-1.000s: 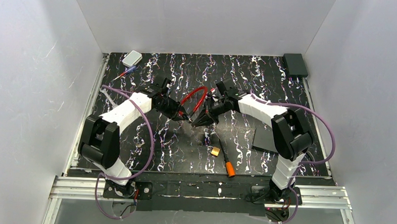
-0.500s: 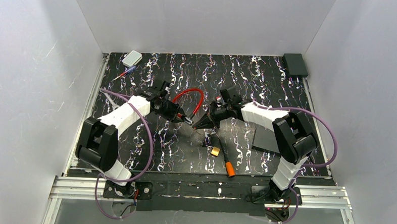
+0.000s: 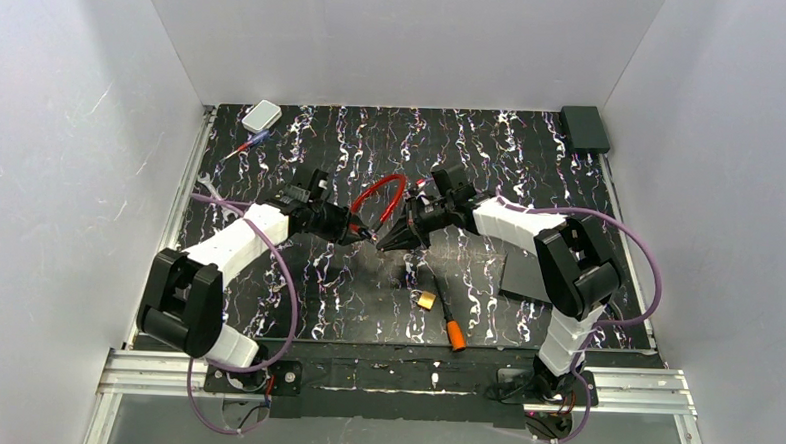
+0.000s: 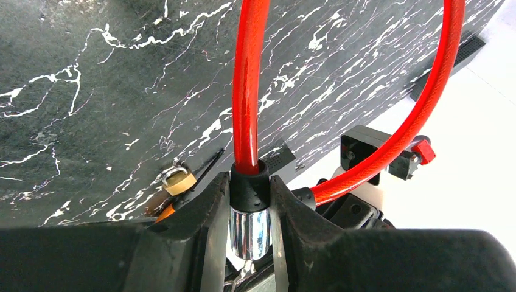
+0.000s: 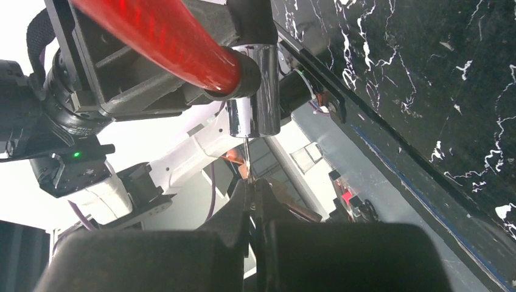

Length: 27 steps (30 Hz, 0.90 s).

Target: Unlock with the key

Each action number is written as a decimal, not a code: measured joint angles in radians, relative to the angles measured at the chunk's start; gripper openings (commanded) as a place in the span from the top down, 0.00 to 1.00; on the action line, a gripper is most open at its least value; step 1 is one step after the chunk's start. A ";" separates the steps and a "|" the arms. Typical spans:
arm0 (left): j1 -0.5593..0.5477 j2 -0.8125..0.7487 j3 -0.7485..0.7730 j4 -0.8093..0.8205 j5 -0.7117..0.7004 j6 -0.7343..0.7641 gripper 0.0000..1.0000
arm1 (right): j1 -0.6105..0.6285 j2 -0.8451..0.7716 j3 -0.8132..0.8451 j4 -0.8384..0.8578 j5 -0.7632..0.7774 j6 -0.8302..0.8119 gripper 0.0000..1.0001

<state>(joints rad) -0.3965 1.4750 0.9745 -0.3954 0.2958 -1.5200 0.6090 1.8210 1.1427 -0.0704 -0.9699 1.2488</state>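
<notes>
Above the middle of the black marbled mat [image 3: 296, 278], both grippers tip to tip. Clamped in the left gripper [image 4: 251, 182], jaws part-closed on either side of it: the chrome barrel [image 4: 249, 228] of a red cable lock [image 3: 380, 191], black collar just above the fingers, red cable rising from the collar in a loop and curving back down toward the barrel's side. Pinched in the right gripper [image 5: 251, 188], jaws fully closed: the key [image 5: 246, 159], seen edge-on as a thin silvery blade standing up from between the fingertips. Key tip touching the lower end of the chrome barrel; cannot tell how far in, if at all. Key in line with the barrel's long axis, right fingers just below the barrel and apart from it.

On the mat nearer the arm bases, below the two grippers: a small brass padlock [image 3: 427, 300], lying just beside the dark shaft of an orange-handled screwdriver [image 3: 454, 335]. To their right, a flat dark sheet [image 3: 527, 278]. At the far left corner a small grey box [image 3: 262, 114], at the far right corner a black box [image 3: 584, 127].
</notes>
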 measured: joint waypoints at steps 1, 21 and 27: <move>0.000 -0.005 -0.006 0.005 0.002 -0.007 1.00 | 0.000 0.000 0.000 0.001 -0.006 -0.001 0.99; 0.011 -0.069 -0.108 0.110 0.018 -0.089 1.00 | 0.008 0.076 0.064 0.060 -0.117 0.027 0.99; 0.029 -0.069 -0.095 0.104 0.018 -0.097 1.00 | 0.007 0.151 0.231 -0.148 -0.161 -0.129 0.99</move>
<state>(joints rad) -0.3679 1.4055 0.8799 -0.2916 0.3141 -1.6165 0.6163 1.9724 1.3735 -0.2184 -1.1305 1.1198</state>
